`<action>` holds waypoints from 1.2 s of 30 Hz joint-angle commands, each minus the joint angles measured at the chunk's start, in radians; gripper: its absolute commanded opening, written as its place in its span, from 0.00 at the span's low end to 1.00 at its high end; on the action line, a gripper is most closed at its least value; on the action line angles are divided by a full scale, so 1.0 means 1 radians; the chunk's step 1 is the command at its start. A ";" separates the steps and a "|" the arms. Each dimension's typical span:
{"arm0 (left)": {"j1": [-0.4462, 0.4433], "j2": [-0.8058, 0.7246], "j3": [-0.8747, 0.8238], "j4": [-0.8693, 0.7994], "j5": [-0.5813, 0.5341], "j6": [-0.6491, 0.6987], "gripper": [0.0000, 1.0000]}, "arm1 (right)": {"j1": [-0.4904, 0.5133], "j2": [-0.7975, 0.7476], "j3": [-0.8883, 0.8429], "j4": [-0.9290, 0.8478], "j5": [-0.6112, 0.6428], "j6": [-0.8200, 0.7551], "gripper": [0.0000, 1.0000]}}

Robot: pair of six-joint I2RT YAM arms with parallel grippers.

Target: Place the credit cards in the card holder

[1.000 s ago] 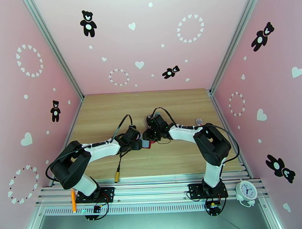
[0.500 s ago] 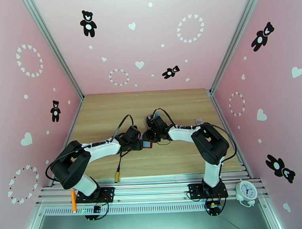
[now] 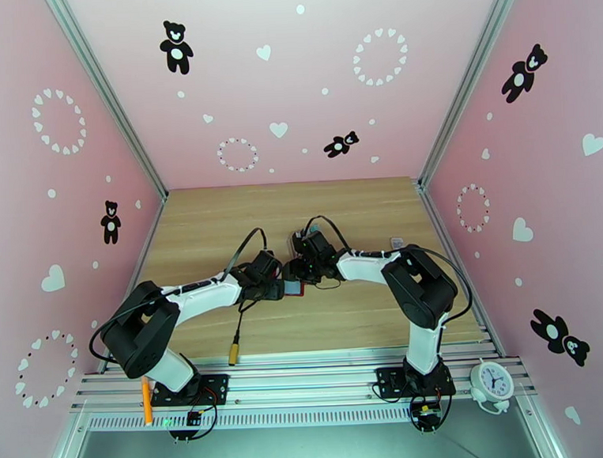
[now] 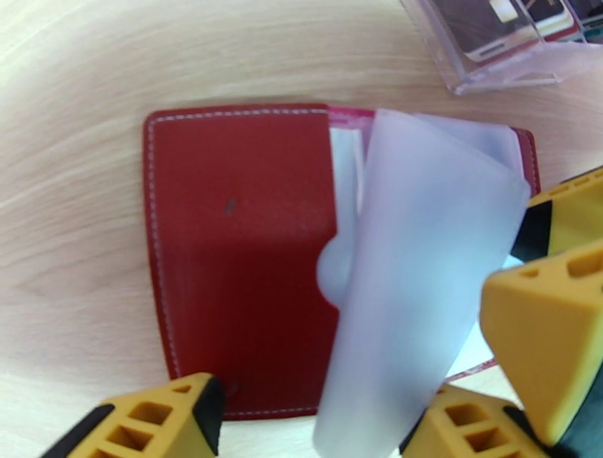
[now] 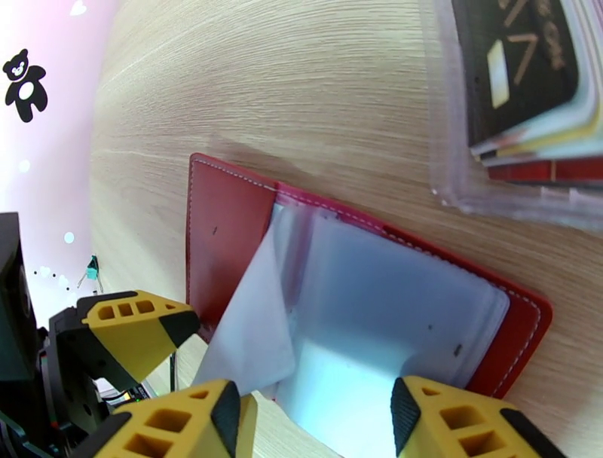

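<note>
Hovering over the open dark red leather card holder [image 4: 234, 248], left tool [image 4: 309, 433] and right tool [image 5: 316, 410] both stand released.

1. From above and behind the arm bases [image 3: 198, 385] we look down and forward over the whole table [image 3: 222, 221], from far.
2. At the left wrist we look nearly straight down, very close, onto the card holder [image 4: 234, 248].
3. At the right wrist we look slantwise across it, equally close.
4. Both wrist views share its clear sleeves [image 4: 422, 248] and the plastic rack [image 4: 497, 68].
</note>
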 commanded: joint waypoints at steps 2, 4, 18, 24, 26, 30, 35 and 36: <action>0.025 -0.030 0.046 -0.036 -0.078 0.036 0.66 | -0.001 -0.008 -0.008 -0.026 -0.003 -0.020 0.60; 0.038 -0.032 0.051 -0.047 -0.096 0.044 0.67 | -0.001 -0.020 -0.005 -0.022 -0.005 -0.021 0.63; 0.105 0.042 0.080 -0.072 -0.150 0.079 0.67 | -0.026 -0.100 0.043 -0.090 -0.004 -0.056 0.61; 0.109 0.112 0.106 -0.079 -0.148 0.086 0.66 | -0.037 -0.133 0.065 -0.149 0.018 -0.093 0.57; 0.109 0.116 0.107 -0.070 -0.133 0.083 0.65 | -0.042 -0.143 0.071 -0.165 0.024 -0.104 0.56; 0.109 0.072 0.098 -0.042 -0.088 0.069 0.65 | -0.060 -0.167 0.084 -0.208 0.043 -0.135 0.55; 0.109 -0.002 0.104 -0.032 -0.053 0.049 0.66 | -0.080 -0.202 0.131 -0.293 0.090 -0.198 0.55; 0.109 -0.014 0.107 -0.029 -0.052 0.046 0.66 | -0.083 -0.207 0.141 -0.310 0.099 -0.210 0.55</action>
